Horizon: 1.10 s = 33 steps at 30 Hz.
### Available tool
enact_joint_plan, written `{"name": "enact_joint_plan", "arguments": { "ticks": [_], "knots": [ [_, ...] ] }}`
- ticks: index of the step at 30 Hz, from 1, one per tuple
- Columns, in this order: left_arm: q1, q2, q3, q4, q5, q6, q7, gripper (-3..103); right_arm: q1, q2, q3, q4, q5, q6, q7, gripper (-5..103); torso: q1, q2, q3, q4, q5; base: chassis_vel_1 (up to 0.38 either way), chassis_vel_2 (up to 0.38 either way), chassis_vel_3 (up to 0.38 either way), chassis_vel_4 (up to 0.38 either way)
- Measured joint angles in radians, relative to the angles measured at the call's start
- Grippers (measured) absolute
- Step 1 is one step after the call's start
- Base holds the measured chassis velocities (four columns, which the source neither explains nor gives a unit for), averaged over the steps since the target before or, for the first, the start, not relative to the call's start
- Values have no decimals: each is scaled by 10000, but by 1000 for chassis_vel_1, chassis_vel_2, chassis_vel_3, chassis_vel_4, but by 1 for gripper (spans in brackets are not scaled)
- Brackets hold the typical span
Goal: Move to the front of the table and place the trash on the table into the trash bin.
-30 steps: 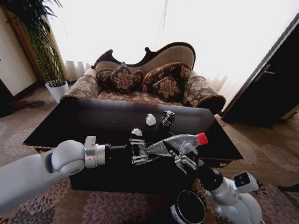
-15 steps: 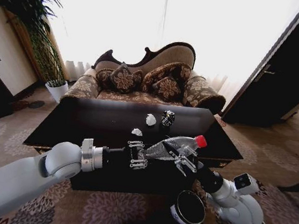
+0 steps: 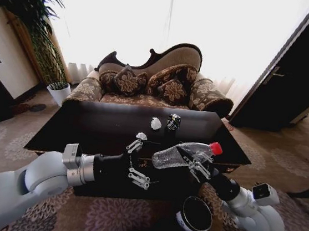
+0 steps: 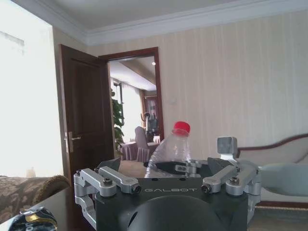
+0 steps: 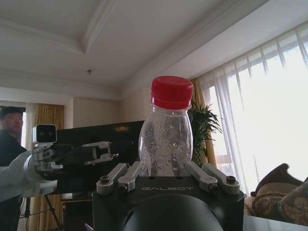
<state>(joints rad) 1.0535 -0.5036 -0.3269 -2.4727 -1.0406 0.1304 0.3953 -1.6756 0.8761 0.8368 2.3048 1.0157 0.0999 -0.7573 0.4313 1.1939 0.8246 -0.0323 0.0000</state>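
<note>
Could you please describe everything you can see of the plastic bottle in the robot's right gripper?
The plastic bottle is clear, apparently empty and somewhat dented, with a red screw cap. The right gripper is shut on its middle, holding it lying nearly sideways above the table's front edge, cap pointing to the robot's right. Nothing else touches it; the open left gripper is close beside its base. The trash bin stands on the carpet below.

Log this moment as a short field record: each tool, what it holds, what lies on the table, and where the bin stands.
right tool: shut on the plastic bottle, red cap, held tilted above the table's near edge
left tool: open, holding nothing, beside the bottle
table: two white paper wads, one crushed can
trash bin: on the carpet in front of the table, below the right arm
</note>
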Motion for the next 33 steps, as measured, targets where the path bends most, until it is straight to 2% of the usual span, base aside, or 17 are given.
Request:
{"name": "enact_joint_plan", "arguments": {
  "ticks": [1, 4, 6, 7, 9, 11, 14, 18, 20, 23, 26, 28, 32, 33],
  "knots": [
    [220, -227, -445, 68, -84, 0, -93, 100, -173, 67, 158, 5, -232, 125, -118, 25, 0, 0, 0, 0, 0, 0, 0, 0, 0],
    [454, -517, -920, 153, -185, 4, -216, 100, -366, 167, 297, 13, -521, 251, -224, 25, 0, 0, 0, 0, 0, 0, 0, 0, 0],
    [1018, -1143, -1865, 276, -450, 81, -547, 100, -761, 465, 514, 15, -1140, 507, -437, 25, 0, 0, 0, 0, 0, 0, 0, 0, 0],
    [1018, -1143, -1865, 276, -450, 81, -547, 100, -761, 465, 514, 15, -1140, 507, -437, 25, 0, 0, 0, 0, 0, 0, 0, 0, 0],
    [1507, -1600, -2576, 340, -493, 100, -695, 100, -1117, 738, 679, 15, -1596, 726, -506, 25, 0, 0, 0, -2, 0, 0, 0, 0, 0],
    [1684, -1746, -2800, 344, -504, 102, -705, 100, -1227, 824, 732, 14, -1764, 810, -527, 25, 0, 0, 0, -1, 0, 0, 0, 0, 0],
    [2299, -2442, -3775, 261, -693, 119, -710, 100, -1616, 1156, 986, -105, -2486, 1227, -660, 25, -1, 0, -1, -1, -1, 0, 0, 0, 0],
    [2670, -3078, -4456, 235, -672, 151, -764, 100, -1753, 1371, 1218, -422, -3068, 1615, -794, 25, -1, 0, -1, 0, -1, 0, 0, 0, 0],
    [2977, -3623, -4985, 285, -622, 156, -788, 100, -1791, 1581, 1309, -940, -3535, 2041, -889, 25, -1, 0, 0, 0, 1, 0, 0, 0, 0],
    [3163, -3999, -5395, 331, -614, 157, -828, 100, -1777, 1713, 1298, -1406, -3812, 2347, -913, 25, 0, 0, 0, -1, 0, 0, 0, 0, 0],
    [3485, -4690, -6092, 341, -652, 227, -1163, 100, -1593, 1956, 1243, -2768, -4537, 2942, -886, 25, -1, 0, 0, 0, 1, 0, 0, 0, 0],
    [3518, -4747, -6163, 340, -651, 237, -1199, 100, -1577, 1967, 1239, -2926, -4608, 2981, -868, 25, -1, 0, 0, 0, 1, 0, 0, 0, 0],
    [3974, -5290, -7292, 206, -626, 318, -1516, 100, -1121, 1834, 843, -4521, -4968, 3176, -357, 25, 0, 0, 0, -2, 3, 0, 0, 0, 0],
    [3974, -5290, -7292, 206, -626, 318, -1516, 100, -1121, 1834, 843, -4521, -4968, 3176, -357, 25, 0, 0, 0, -2, 3, 0, 0, 0, 0]
  ]
}}
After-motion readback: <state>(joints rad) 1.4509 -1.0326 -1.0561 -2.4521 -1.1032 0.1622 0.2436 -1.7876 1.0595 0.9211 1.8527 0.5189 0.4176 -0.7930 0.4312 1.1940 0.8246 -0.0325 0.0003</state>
